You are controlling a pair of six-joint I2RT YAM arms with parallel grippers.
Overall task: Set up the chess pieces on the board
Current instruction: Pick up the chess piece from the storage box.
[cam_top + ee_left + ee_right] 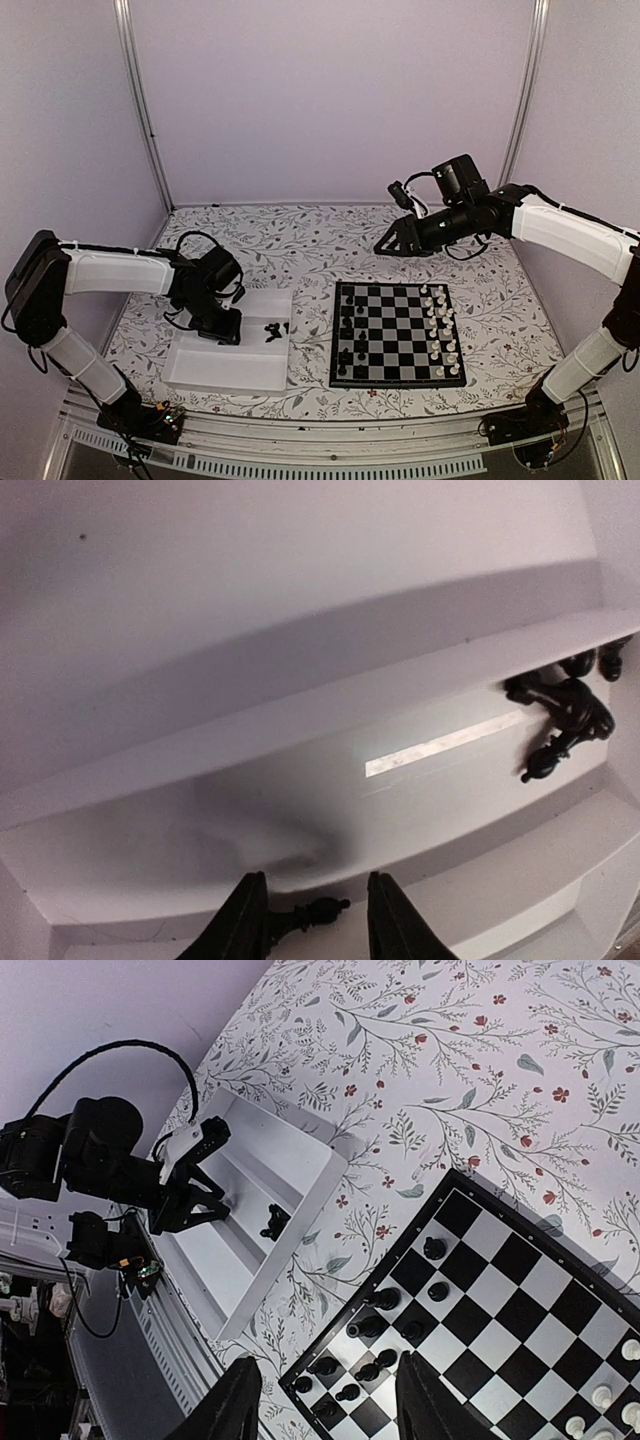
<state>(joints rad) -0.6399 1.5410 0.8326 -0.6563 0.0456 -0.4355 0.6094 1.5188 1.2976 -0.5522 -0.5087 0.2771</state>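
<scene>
ok, we see the left gripper [315,900] down inside the white tray [215,378], which sits by the near-left corner of the floral table [300,240]. its fingers [240,930] are spread. one black chess piece [310,913] lies on its side on the tray floor between them. there is a gap on the piece's right side, so we don't call it pinched. a small heap of black chess pieces [570,705] lies further along the tray floor near its right wall, well apart from the fingers. the chessboard [395,335] lies flat just right of the tray, close to the table's near edge. other black pieces [347,325] stand on squares along the board's left edge, unevenly spaced; we can't tell their types. white chess pieces [440,330] fill two rows along the board's right edge. the right gripper [325,1390] hangs in the air over the table beyond the board's far edge, its fingers apart with nothing between them. its wrist view looks down on the board's black side and the tray.
</scene>
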